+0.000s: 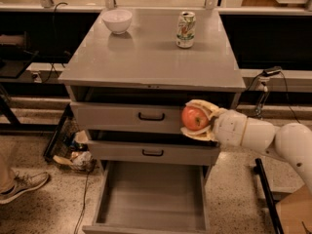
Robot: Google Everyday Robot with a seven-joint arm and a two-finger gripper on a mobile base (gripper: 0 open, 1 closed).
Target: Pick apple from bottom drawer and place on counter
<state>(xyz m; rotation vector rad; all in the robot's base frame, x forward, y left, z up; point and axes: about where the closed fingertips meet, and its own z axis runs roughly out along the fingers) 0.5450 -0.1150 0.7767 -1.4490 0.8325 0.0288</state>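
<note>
Red apple (195, 118) in the gripper (191, 119) (jaws clamped around it), level with the top drawer front (122, 117).

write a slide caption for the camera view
Pincer grips the apple above the open bottom drawer, below the counter.

My gripper (191, 119), cream-yellow, at the grey drawer fronts (122, 117), holds apple (196, 117): red, yellowish patch; counter (146, 57) grey; bowl (117, 20) white; can (185, 29) green-white.
</note>
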